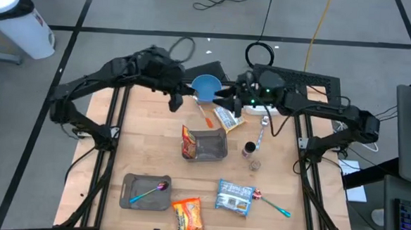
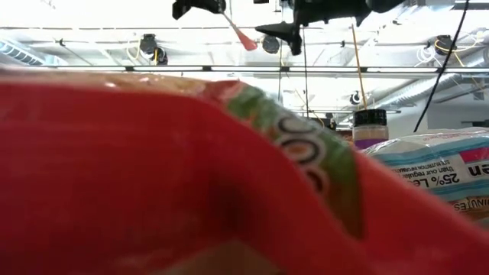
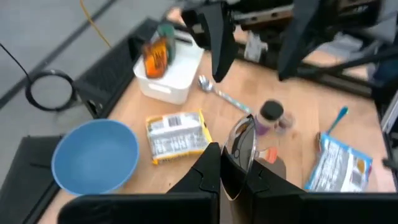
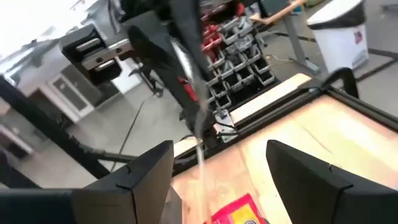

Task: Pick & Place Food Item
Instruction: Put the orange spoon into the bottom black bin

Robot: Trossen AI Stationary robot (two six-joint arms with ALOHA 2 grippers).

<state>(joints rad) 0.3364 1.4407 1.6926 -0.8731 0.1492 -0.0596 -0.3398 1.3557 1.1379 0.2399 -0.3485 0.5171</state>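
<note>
I read "25% Le" on the blue packet; my left gripper pinches a spoon, right gripper spread.

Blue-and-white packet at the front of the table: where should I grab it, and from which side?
Probably its far edge, from straight above. The blue-and-white packet lies flat, so no side offers a clamp; the red-tipped spoon crowds its right, the orange bag its left. The far edge faces bare wood.
</note>
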